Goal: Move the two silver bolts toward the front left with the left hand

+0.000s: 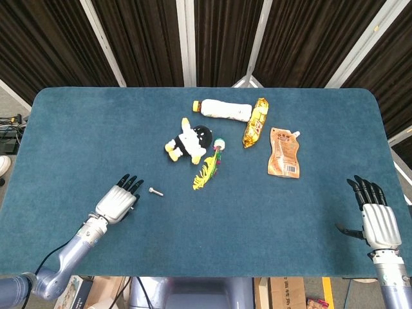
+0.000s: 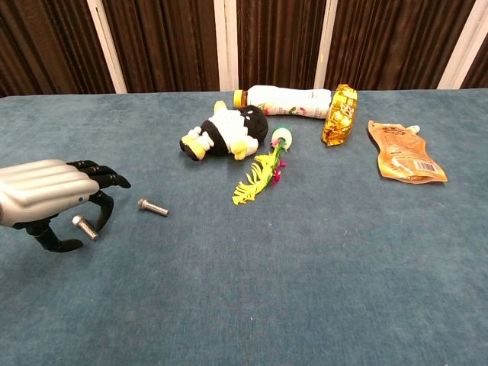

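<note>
So I've got my left hand (image 2: pixel 47 200) cupped, unclenched, over the near bolt (image 2: pixel 84 226); next I rake it in, then the far bolt (image 2: pixel 152 207) just beyond my fingertips.

a blue-carpeted tabletop (image 1: pixel 84 122) is seen before dark curtains. a white bottle (image 1: pixel 224 110) with an orange cap is laid on its side at the far middle, and a golden snack packet (image 1: pixel 255 122) is placed just beside it. an orange spouted pouch (image 1: pixel 284 152) lies flat further right. a black-and-white plush toy (image 1: pixel 188 141), possibly a penguin, is set near a yellow feathered toy (image 1: pixel 209 165).
</note>
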Action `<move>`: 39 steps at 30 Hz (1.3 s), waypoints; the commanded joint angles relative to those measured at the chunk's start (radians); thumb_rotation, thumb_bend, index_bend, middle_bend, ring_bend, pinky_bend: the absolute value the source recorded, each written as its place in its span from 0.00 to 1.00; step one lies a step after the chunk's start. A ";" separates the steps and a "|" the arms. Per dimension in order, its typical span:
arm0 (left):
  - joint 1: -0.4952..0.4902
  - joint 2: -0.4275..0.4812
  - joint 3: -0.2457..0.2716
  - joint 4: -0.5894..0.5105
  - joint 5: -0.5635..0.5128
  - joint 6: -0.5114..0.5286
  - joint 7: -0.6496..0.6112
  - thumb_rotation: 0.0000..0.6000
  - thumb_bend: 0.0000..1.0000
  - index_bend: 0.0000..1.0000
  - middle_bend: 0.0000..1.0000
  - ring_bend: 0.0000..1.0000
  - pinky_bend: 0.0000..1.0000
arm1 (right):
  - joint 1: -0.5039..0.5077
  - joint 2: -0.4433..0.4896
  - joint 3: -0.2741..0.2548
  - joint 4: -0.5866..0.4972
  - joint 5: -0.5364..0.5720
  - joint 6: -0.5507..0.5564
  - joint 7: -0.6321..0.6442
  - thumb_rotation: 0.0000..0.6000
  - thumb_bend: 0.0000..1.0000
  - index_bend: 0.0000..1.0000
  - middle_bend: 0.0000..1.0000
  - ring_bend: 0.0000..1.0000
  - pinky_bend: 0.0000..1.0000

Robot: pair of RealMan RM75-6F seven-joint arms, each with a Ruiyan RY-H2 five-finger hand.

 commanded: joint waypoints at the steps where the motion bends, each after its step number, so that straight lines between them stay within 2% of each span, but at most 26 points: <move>1: -0.002 -0.007 0.002 0.005 -0.005 0.001 0.011 1.00 0.44 0.49 0.06 0.00 0.00 | -0.001 0.000 0.001 0.000 0.002 0.001 0.002 1.00 0.11 0.12 0.07 0.03 0.00; 20: -0.009 -0.032 0.012 0.018 -0.035 0.015 0.050 1.00 0.45 0.54 0.08 0.00 0.00 | -0.003 0.005 0.007 -0.002 0.010 -0.001 0.022 1.00 0.11 0.12 0.07 0.03 0.00; 35: -0.005 -0.025 0.017 0.016 -0.036 0.029 0.022 1.00 0.47 0.57 0.09 0.00 0.00 | -0.003 0.006 0.007 -0.003 0.010 -0.006 0.032 1.00 0.11 0.12 0.07 0.03 0.00; 39: 0.002 -0.013 0.013 -0.006 -0.039 0.033 -0.021 1.00 0.48 0.58 0.09 0.00 0.00 | -0.003 0.007 0.007 -0.004 0.010 -0.005 0.034 1.00 0.11 0.12 0.07 0.03 0.00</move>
